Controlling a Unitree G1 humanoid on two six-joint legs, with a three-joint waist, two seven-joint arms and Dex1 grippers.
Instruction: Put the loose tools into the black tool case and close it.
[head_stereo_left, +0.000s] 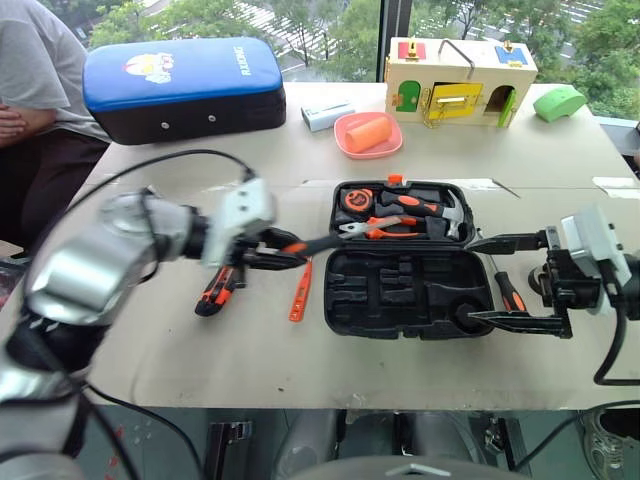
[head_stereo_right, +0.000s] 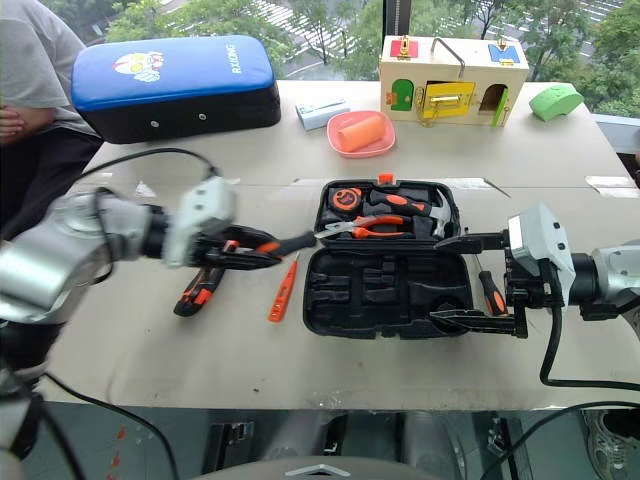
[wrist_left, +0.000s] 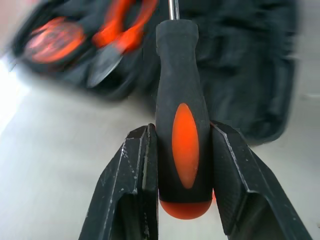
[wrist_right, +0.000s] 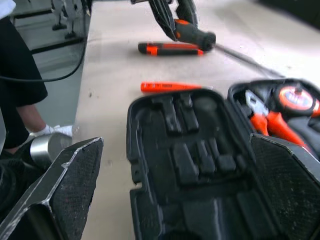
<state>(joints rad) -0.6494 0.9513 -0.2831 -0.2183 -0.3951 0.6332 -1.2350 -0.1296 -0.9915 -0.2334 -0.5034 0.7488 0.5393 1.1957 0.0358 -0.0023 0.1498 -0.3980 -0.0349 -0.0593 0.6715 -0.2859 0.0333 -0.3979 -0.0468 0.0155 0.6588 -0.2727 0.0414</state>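
Observation:
The black tool case (head_stereo_left: 400, 290) lies open at mid-table. Its far half holds a tape measure, pliers and a hammer; the shaped recesses of its near half are bare. My left gripper (head_stereo_left: 285, 252) hovers just left of the case, shut on a black-and-orange screwdriver (wrist_left: 182, 135) whose shaft points toward the case. Left of the case, on the table, lie the orange-and-black utility knife (head_stereo_left: 220, 290) and the slim orange tester screwdriver (head_stereo_left: 301, 290). My right gripper (head_stereo_left: 472, 280) is open at the case's right edge. A second screwdriver (head_stereo_left: 508, 290) lies on the table between its fingers (wrist_right: 75, 185).
At the back of the table stand a blue-topped padded case (head_stereo_left: 180, 85), a small white box (head_stereo_left: 327, 115), a pink dish with an orange cylinder (head_stereo_left: 368, 135), a wooden latch box (head_stereo_left: 460, 80) and a green object (head_stereo_left: 558, 103). A person (head_stereo_left: 30, 90) sits at the far left.

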